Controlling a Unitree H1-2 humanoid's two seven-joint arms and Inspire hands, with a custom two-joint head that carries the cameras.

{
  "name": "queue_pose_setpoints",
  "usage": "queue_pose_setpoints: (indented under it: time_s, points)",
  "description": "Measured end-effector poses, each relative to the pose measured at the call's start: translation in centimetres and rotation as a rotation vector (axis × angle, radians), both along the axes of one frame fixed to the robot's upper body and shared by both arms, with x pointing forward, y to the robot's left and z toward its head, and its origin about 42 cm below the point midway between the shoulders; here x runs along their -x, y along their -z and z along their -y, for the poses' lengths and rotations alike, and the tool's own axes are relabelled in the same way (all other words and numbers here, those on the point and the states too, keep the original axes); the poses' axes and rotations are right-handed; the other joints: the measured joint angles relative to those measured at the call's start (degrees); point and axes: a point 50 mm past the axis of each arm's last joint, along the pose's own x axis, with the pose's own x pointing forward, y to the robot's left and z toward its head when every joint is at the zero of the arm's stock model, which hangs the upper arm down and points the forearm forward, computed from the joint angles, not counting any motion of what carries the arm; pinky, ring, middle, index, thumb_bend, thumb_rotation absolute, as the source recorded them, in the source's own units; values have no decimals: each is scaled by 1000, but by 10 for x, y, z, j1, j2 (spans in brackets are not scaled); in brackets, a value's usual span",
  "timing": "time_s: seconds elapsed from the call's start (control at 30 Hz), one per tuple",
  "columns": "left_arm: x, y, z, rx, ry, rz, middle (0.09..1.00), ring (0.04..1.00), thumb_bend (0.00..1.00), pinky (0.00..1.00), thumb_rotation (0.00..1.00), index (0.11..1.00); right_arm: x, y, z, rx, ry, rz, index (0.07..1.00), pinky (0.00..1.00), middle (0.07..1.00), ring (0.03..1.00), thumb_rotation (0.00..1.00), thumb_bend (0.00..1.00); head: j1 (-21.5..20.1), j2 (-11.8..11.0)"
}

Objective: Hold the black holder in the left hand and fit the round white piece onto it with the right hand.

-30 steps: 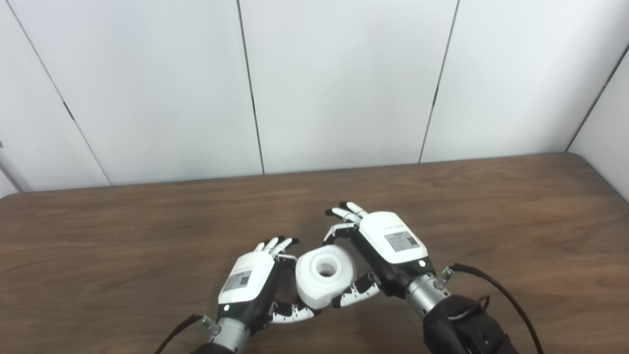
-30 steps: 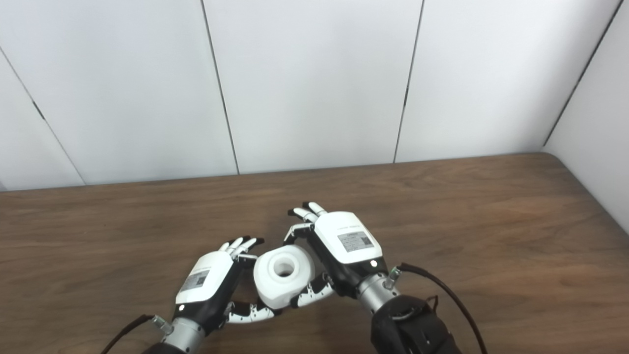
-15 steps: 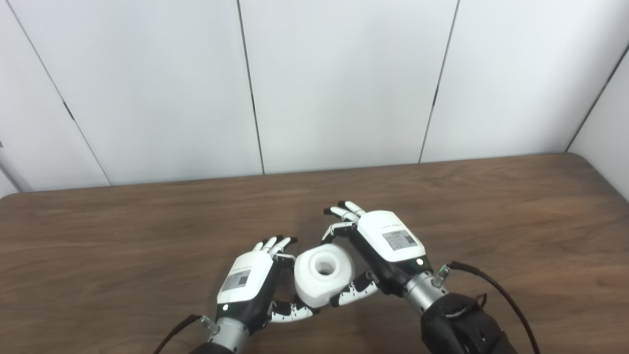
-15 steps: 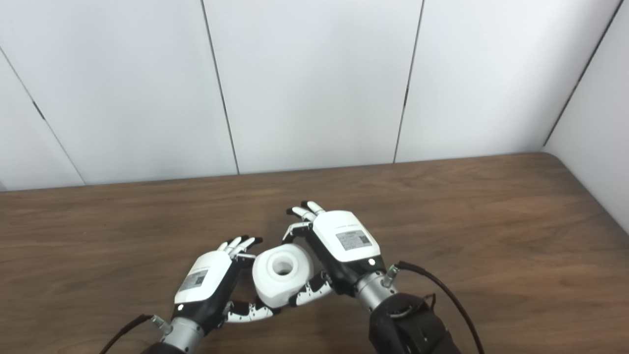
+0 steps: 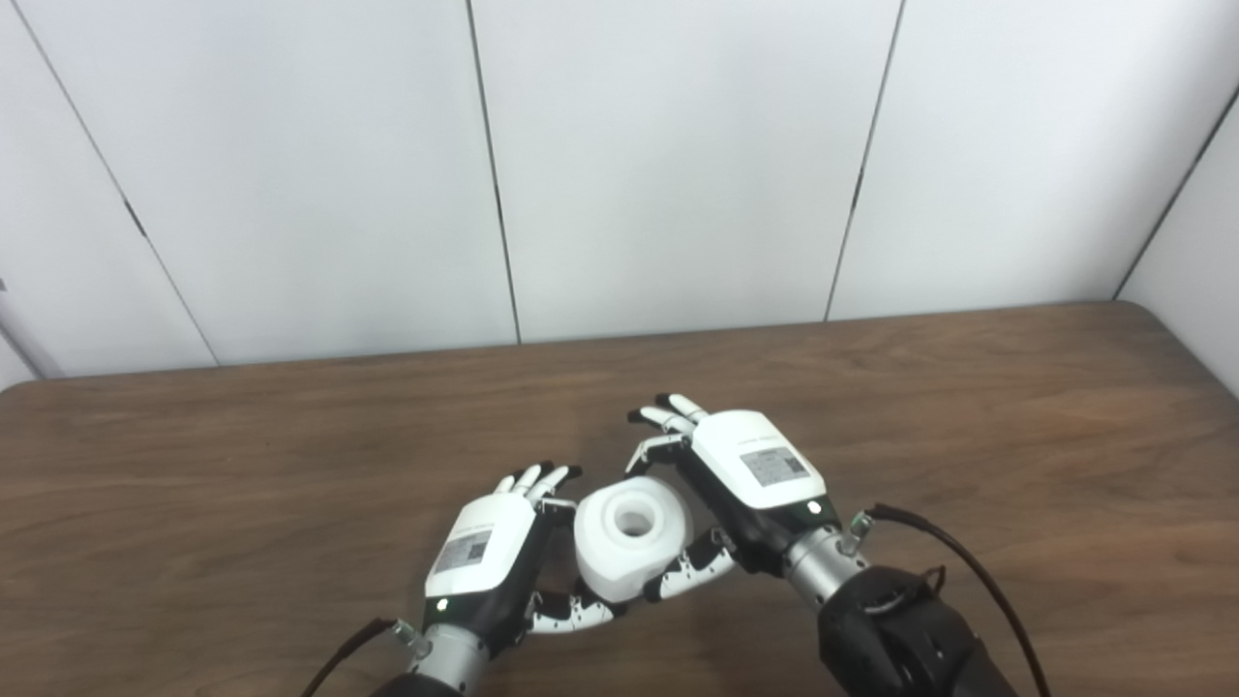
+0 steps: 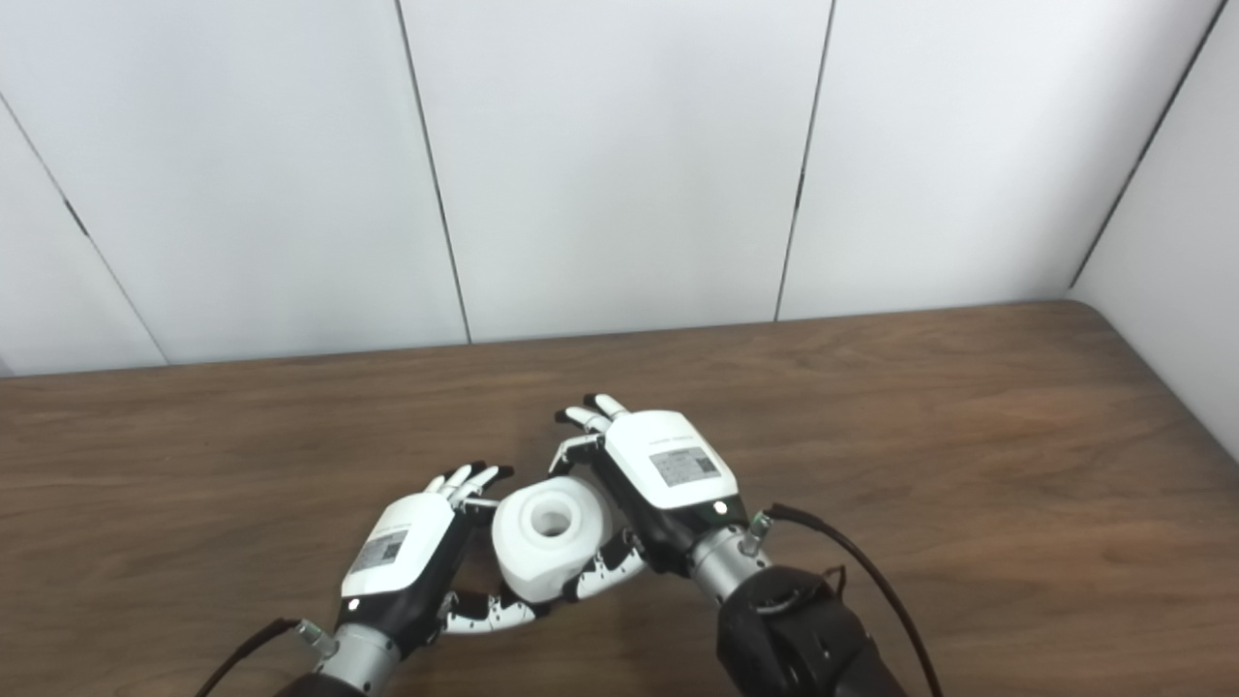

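Note:
The round white piece (image 5: pixel 631 544), a thick ring with a centre hole, sits between my two hands just above the brown table (image 5: pixel 968 407). My right hand (image 5: pixel 750 474) grips it from the right, one finger curled on its top rim and the thumb (image 5: pixel 689 573) under its lower side. My left hand (image 5: pixel 484 552) is against its left side with fingers (image 5: pixel 538 478) reaching forward, close together and the thumb (image 5: pixel 571 612) reaching under the piece. No black holder shows in either view; the area behind the piece and the left palm is hidden.
White wall panels (image 5: pixel 678 165) rise behind the table's far edge. A black cable (image 5: pixel 978 571) loops from my right wrist over the table. The table's right corner (image 5: pixel 1176 324) curves off near the side wall.
The right hand and the white piece have drifted slightly left and away from me. The left hand has barely moved.

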Motion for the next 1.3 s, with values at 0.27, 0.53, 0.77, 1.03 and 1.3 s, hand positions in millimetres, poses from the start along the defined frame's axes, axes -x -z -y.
queue_pose_setpoints:
  time_s: [0.27, 0.53, 0.77, 1.03, 1.3]
  points:
    - [0, 1, 0, 1, -5, -2, 932, 981, 517, 1000, 50, 482, -4, -6, -4, 61, -14, -4, 485, 771, 889, 949, 137, 511, 2, 1]
    - [-1, 2, 1, 5, -7, -2, 928, 979, 517, 1000, 50, 482, -8, -7, -9, 118, -33, -39, 486, 779, 885, 949, 138, 511, 4, -1]
    - [-1, 3, 1, 6, -8, -3, 932, 984, 517, 1000, 49, 482, -9, -8, -9, 130, -32, -42, 486, 792, 884, 950, 138, 510, 4, 0]
    - [-1, 2, 2, 6, -6, -4, 930, 981, 517, 1000, 49, 482, -7, -6, -8, 106, -21, -50, 485, 777, 882, 946, 137, 511, 4, 2]
    - [-1, 2, 4, 8, -1, -2, 929, 979, 517, 1000, 50, 482, -2, -3, -4, 76, -7, -47, 484, 768, 885, 945, 139, 507, 3, 1]
